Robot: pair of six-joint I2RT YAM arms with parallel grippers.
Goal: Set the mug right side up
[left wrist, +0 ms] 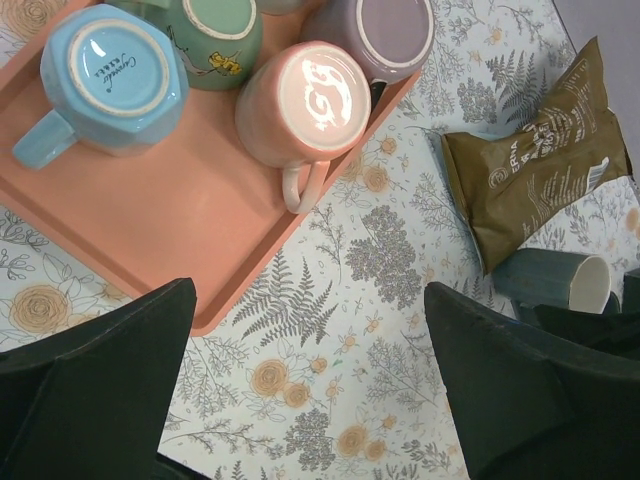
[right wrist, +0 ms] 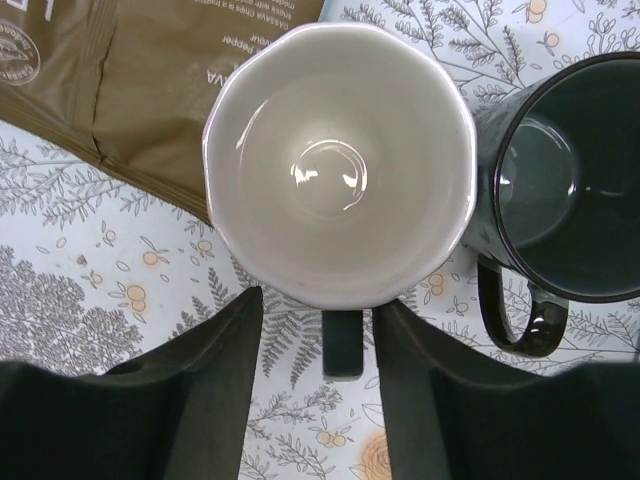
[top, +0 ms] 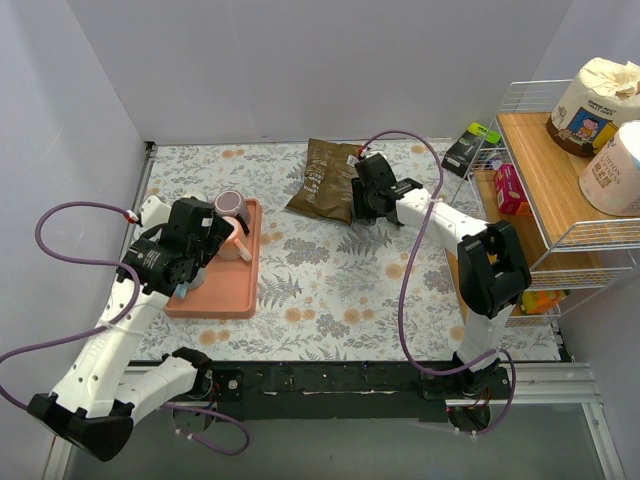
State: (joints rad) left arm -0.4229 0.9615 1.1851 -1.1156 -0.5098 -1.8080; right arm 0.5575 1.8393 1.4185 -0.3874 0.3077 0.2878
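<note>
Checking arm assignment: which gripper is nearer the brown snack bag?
Right. The right gripper hovers at the brown snack bag's right edge; the left gripper is far off over the pink tray.

From high behind the arm bases we look down over the whole table (top: 330, 300). Our left wrist view faces down and rightward across the tray (left wrist: 150, 235), from moderate height. Our right wrist view looks straight down, very close. All three share the brown bag (top: 325, 180).

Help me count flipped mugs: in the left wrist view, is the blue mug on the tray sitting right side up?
No. The blue mug rests upside down on the tray, its stamped base facing the camera.
</note>
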